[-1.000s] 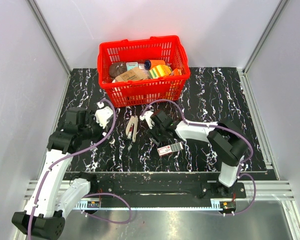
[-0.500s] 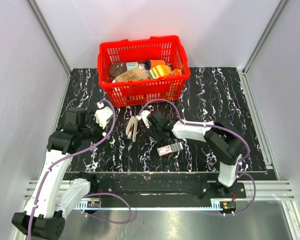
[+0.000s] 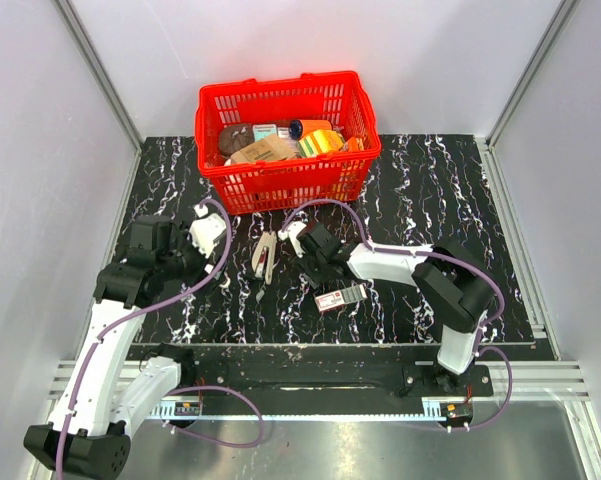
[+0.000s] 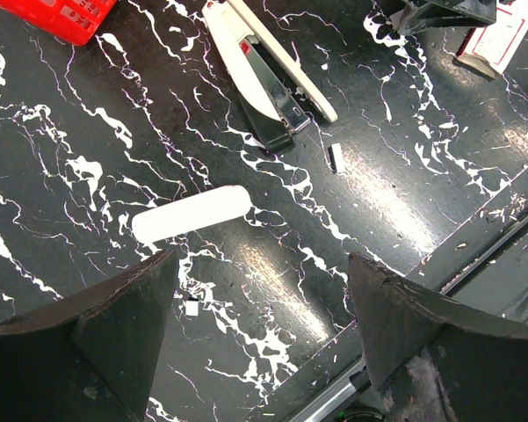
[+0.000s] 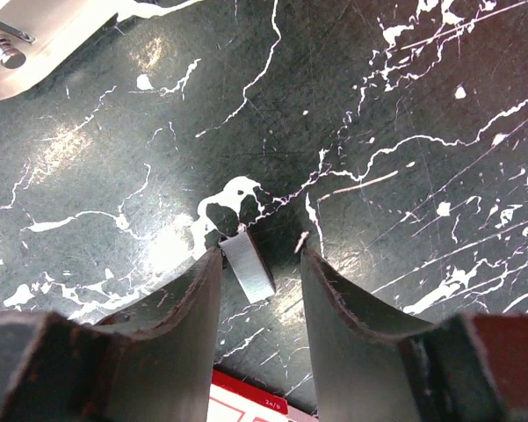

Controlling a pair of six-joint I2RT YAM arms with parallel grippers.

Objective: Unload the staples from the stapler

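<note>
The stapler (image 3: 264, 257) lies opened on the black marble table, its white top arm and black base splayed apart; it also shows in the left wrist view (image 4: 264, 79). My right gripper (image 3: 309, 270) is just right of it, low over the table. In the right wrist view its jaws (image 5: 262, 264) stand partly open around a short grey strip of staples (image 5: 249, 266) that lies against the left finger (image 5: 171, 325). My left gripper (image 3: 187, 262) is open and empty, left of the stapler (image 4: 264, 264).
A small red and white box (image 3: 341, 297) lies near the right gripper. A red basket (image 3: 287, 140) of items stands at the back. A white oblong piece (image 4: 191, 214) and a small staple bit (image 4: 337, 156) lie near the table's front edge.
My right gripper has closed partway beside the stapler. The left arm has not moved.
</note>
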